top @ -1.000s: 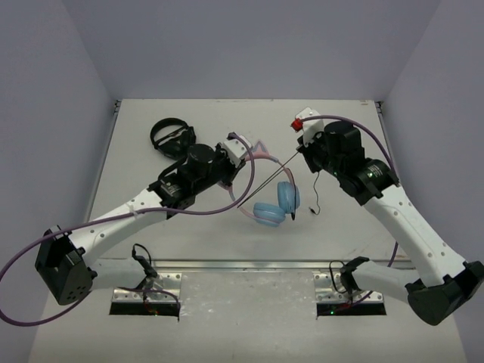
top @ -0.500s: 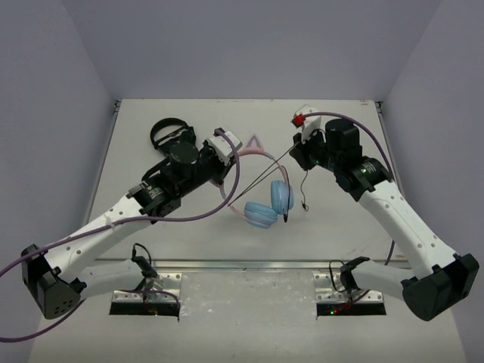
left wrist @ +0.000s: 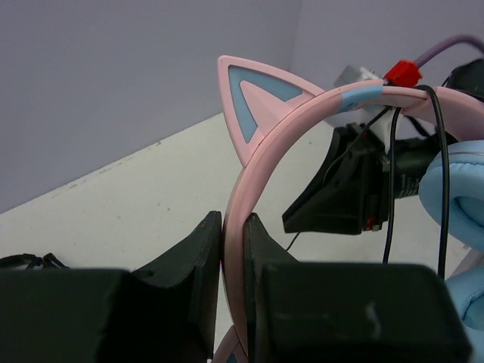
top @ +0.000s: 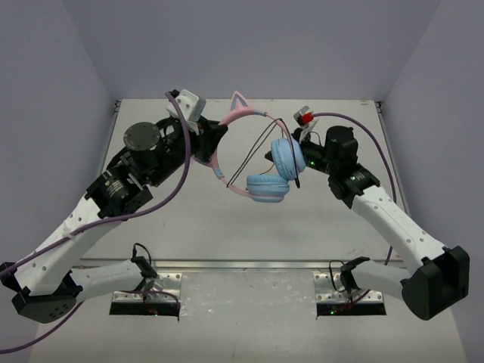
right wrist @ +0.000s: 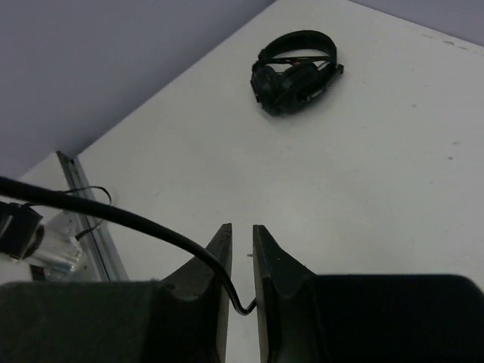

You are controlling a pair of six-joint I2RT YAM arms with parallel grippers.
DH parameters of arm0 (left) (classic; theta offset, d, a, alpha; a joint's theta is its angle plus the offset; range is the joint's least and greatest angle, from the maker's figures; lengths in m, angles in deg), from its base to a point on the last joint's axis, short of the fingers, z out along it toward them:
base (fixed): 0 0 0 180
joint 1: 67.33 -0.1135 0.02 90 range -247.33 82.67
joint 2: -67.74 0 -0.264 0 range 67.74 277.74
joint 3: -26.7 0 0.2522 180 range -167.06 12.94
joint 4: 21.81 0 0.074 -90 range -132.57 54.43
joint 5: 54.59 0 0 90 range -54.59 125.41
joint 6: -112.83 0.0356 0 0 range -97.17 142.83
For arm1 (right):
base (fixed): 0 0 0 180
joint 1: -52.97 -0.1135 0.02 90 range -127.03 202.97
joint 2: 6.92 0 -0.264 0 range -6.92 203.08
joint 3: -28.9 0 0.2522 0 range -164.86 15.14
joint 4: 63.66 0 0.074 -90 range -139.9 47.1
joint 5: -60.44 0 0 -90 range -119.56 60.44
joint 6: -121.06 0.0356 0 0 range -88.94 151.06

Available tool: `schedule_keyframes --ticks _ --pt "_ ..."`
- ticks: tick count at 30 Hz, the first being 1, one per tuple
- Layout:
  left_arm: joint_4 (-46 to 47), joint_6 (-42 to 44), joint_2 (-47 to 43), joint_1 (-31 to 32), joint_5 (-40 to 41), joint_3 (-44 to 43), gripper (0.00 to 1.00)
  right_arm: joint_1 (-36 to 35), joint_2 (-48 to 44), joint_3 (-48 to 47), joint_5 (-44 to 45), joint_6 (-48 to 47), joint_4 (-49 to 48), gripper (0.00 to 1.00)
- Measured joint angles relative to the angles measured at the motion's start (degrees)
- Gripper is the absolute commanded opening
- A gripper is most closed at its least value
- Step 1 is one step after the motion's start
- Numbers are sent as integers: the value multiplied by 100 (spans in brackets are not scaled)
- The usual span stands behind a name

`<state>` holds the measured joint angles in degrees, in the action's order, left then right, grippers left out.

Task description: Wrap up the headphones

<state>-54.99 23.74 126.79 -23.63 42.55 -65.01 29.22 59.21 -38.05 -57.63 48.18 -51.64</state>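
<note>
The headphones hang in the air over the table's middle. Their pink headband [top: 227,128] carries a cat ear [top: 240,102], and the light-blue ear cups [top: 285,157] dangle below it. My left gripper [top: 212,147] is shut on the headband [left wrist: 249,181], which is pinched between its fingers [left wrist: 198,257]. The thin black cable [top: 257,147] loops from the headband towards my right gripper [top: 298,150]. In the right wrist view, the right gripper [right wrist: 242,234] is slightly open around the cable [right wrist: 113,214], which bends down between its jaws.
All-black headphones [right wrist: 296,72] lie on the white table [top: 181,204] at the back left; my left arm covers them from above. Grey walls enclose the table on three sides. A metal rail [top: 249,265] runs along the near edge.
My left gripper has lifted the headphones up and towards the back. My right gripper has moved left, close to the ear cups. The cable, taut before, now hangs in a loop.
</note>
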Motion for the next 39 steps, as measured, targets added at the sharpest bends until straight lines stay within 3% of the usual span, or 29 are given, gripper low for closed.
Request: schedule_keyframes --ticks 3,6,11,13,17,19,20,25,27,30,39 --pt "-166 -293 0 9 129 -343 0 -35 195 345 -350 555 -837 26" --pt "-387 -577 31 9 168 -673 0 -221 492 647 -437 1038 -1600 26" --pt "-619 -896 184 9 275 -1169 0 -1156 977 798 -170 1268 -2382 26" --pt "-739 -1014 205 11 365 -1215 0 -1434 1176 798 -111 1384 -2771 38" --pt "-1123 -1128 293 11 570 -1419 0 -1458 1515 848 83 1624 -3414 41" --pt "-1329 -1174 348 11 693 -1587 0 -1434 1646 907 122 1711 -3630 33" --pt "-1416 -1196 367 11 763 -1674 1 -1432 1703 946 144 1749 -3729 23" --pt "-1692 -1392 396 11 1161 -2109 0 -1486 1847 1226 190 1893 -4079 18" --pt "-1683 -1486 389 11 1300 -2218 0 -1539 1923 1303 195 1915 -4225 9" --pt "-1659 -1563 363 11 1512 -2256 0 -1668 2065 1335 199 2002 -4409 2" --pt "-2052 -1711 741 11 2697 -2756 0 -2184 2312 1606 413 2059 -4800 1"
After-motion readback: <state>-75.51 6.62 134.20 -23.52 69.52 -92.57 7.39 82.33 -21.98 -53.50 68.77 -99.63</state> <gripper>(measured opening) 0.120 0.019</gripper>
